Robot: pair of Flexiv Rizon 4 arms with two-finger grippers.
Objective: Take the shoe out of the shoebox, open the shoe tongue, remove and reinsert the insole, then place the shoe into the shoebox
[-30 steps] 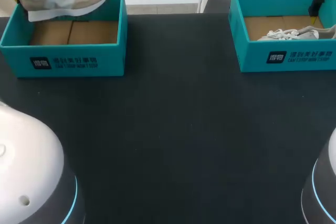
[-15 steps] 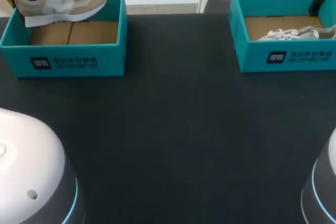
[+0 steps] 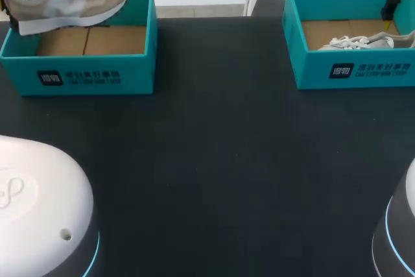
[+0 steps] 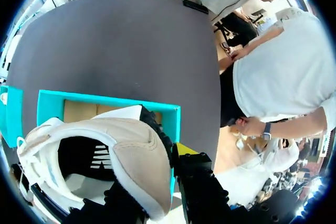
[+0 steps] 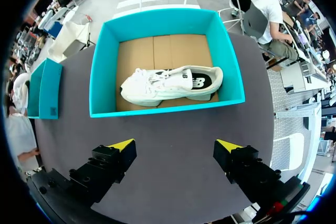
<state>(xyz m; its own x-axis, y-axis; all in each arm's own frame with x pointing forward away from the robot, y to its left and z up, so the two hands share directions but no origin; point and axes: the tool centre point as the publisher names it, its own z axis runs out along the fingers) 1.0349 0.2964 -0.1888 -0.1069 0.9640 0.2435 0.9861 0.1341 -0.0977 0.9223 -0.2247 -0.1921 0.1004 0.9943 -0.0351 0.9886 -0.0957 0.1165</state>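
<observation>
- Left gripper (image 4: 160,178): clenched on the heel of the beige shoe (image 3: 68,1). One finger appears to sit inside the collar, and the other, with its yellow tip showing, lies behind the heel.
- Beige shoe: held in the air above the left shoebox (image 3: 84,77), sole down and roughly level. Its heel overhangs the box's outer end and its toe points toward the middle of the surface (image 3: 220,160). No part of the shoe touches the box.
- Left shoebox: only the cardboard floor shows under the raised shoe.
- Right gripper (image 5: 176,146): released, with the fingers spread wide and nothing between them. It hangs over the dark surface just short of the right shoebox (image 5: 98,77).
- White shoe (image 5: 169,84): stands sole down on the floor of the right shoebox, untouched.
- Step in hand, as judged: the first one, taking the shoe out of its box. The shoe is lifted out but not yet set down.
- Next move, as judged: carry the beige shoe over the near wall and lower it sole-first onto the open surface between the boxes. It should land within the right arm's reach, so one gripper can steady the shoe while the other lifts the tongue.
- Caution: a heel-only grip lets the toe sag or swing, so a slow, level descent is advisable.
</observation>
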